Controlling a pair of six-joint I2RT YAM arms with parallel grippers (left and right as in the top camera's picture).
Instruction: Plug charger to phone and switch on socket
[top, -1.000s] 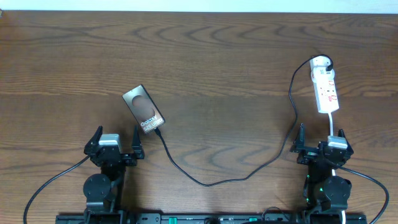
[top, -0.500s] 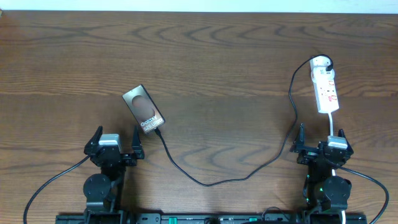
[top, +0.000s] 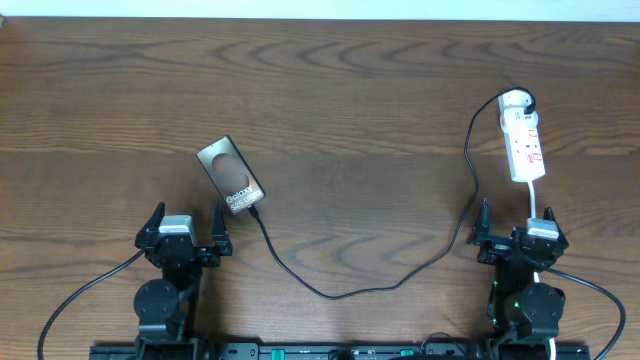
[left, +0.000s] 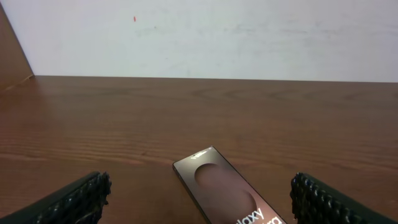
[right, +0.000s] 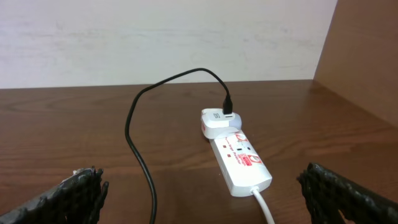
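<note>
Black charger tip (top: 258, 212) lies at the phone's (top: 231, 175) near end, just ahead-right of the left gripper (top: 188, 220), jaws wide apart, phone slanting away leftward.

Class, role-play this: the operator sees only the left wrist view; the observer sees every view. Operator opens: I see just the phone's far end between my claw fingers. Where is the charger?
Observer: Overhead, the charger ends at the near end of the phone.
Operator: And its other end?
Observer: It runs to the white plug head at the far end of the socket.
Operator: Which arm is nearer the socket?
Observer: The right claw, open, just short of its near end.
</note>
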